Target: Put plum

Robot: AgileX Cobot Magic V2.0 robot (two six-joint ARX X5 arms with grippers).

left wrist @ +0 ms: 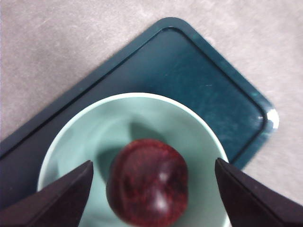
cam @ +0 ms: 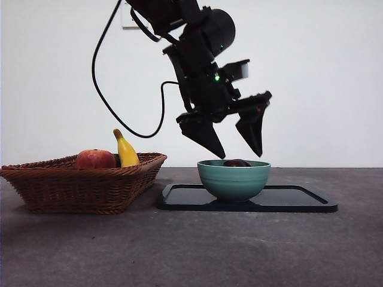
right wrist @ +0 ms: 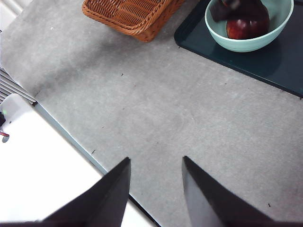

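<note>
The dark maroon plum (left wrist: 147,182) lies inside the pale green bowl (left wrist: 71,142), which stands on a dark teal tray (left wrist: 199,80). In the front view only the plum's top (cam: 237,162) shows over the bowl's rim (cam: 233,179). My left gripper (cam: 234,146) hangs open just above the bowl, its jaws spread wide on either side of the plum and not touching it. My right gripper (right wrist: 156,189) is open over bare table, far from the bowl (right wrist: 248,35), with nothing between its fingers.
A wicker basket (cam: 84,185) stands left of the tray (cam: 299,200), holding a red-orange round fruit (cam: 94,159) and a yellow banana (cam: 125,150). The basket's corner (right wrist: 132,14) shows in the right wrist view, along with a white table edge (right wrist: 42,156).
</note>
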